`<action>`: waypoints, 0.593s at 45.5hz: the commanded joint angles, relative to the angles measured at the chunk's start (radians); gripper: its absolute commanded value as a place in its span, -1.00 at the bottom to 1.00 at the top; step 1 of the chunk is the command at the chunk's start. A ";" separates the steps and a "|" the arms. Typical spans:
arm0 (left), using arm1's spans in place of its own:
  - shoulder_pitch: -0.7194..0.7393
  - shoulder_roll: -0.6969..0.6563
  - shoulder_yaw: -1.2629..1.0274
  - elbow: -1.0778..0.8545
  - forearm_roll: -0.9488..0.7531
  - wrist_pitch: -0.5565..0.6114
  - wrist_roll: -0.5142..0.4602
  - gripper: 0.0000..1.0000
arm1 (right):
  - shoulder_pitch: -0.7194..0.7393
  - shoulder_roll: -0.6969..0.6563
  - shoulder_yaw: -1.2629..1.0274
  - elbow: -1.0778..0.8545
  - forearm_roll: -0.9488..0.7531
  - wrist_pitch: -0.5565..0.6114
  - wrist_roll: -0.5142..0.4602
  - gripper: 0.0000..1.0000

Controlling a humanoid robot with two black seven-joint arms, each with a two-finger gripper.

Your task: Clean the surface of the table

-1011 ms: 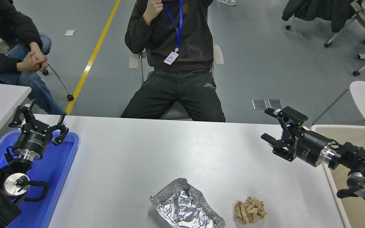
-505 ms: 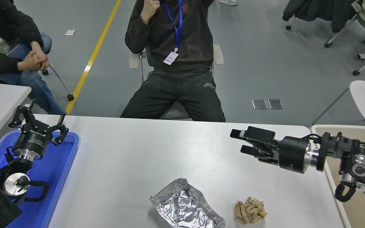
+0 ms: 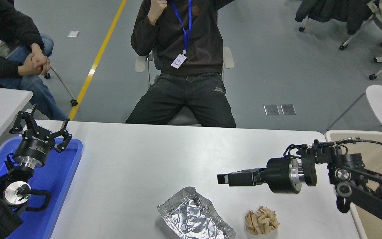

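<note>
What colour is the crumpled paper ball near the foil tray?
Light brown, like kraft paper. The paper ball shows best in the head view.

The white worktop [image 3: 138,166] carries a blue tray [image 3: 58,179] at its nine o'clock edge, a crumpled foil container [image 3: 194,217] near six o'clock, and a crumpled brown paper ball [image 3: 262,220] just beside the foil toward five o'clock, not touching it.

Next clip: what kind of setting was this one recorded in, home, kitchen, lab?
Most likely a robotics lab or workshop hall, not a home. A grey floor with a yellow line, wheeled chairs scattered around, and a seated person wearing a lanyard badge watching across the white table surface.
</note>
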State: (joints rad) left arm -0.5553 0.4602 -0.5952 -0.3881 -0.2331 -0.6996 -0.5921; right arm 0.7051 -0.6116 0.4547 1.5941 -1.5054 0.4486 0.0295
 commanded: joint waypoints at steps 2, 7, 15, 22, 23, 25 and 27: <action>0.000 0.000 0.000 0.000 0.000 0.000 0.000 1.00 | 0.103 0.081 -0.131 -0.086 -0.067 -0.037 -0.006 0.98; 0.000 0.000 0.000 0.000 0.000 -0.001 0.000 1.00 | 0.111 0.092 -0.168 -0.092 -0.065 -0.039 -0.006 0.98; 0.000 0.000 0.000 0.000 0.000 0.000 0.000 1.00 | 0.125 0.112 -0.165 -0.094 -0.045 -0.033 -0.003 1.00; 0.000 0.000 0.000 0.000 0.000 0.000 0.000 1.00 | 0.131 0.115 -0.166 -0.085 -0.025 -0.033 -0.006 1.00; 0.000 0.000 0.000 0.000 0.000 0.000 0.000 1.00 | 0.132 0.115 -0.169 -0.082 -0.029 -0.031 -0.010 1.00; 0.000 0.000 0.000 0.000 0.000 -0.001 0.000 1.00 | 0.142 0.113 -0.172 -0.063 -0.041 -0.028 -0.028 0.98; 0.000 0.000 0.000 0.000 0.001 -0.001 0.000 1.00 | 0.155 0.101 -0.188 -0.019 -0.047 -0.024 -0.065 0.98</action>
State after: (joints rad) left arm -0.5553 0.4602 -0.5952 -0.3881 -0.2330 -0.7000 -0.5921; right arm 0.8242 -0.5096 0.3000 1.5132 -1.5407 0.4166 0.0212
